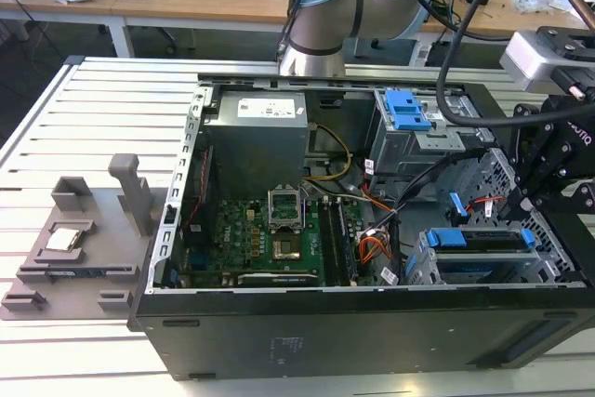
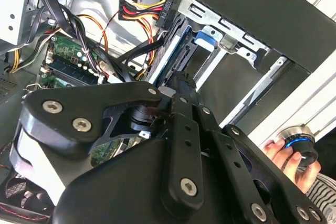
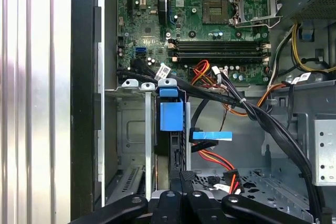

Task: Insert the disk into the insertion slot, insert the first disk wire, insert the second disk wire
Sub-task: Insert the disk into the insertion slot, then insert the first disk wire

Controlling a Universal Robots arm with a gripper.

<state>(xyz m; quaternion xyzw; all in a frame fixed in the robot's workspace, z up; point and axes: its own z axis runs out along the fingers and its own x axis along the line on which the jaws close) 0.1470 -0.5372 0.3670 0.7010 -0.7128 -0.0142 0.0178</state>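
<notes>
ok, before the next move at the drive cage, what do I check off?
1. Disk seated in the insertion slot: ok, it stands inside the cage.
2. Blue-tagged cable mated to the disk: cannot tell.
3. Power plug with red and yellow wires mated: not ok, it lies apart from the disk.
4. End effector at the disk: ok, close by its edge.
5. Black cable bundle clear of the path: cannot tell.
6. Person's hand out of the case: ok, it is outside, on a blue-ringed knob.
</notes>
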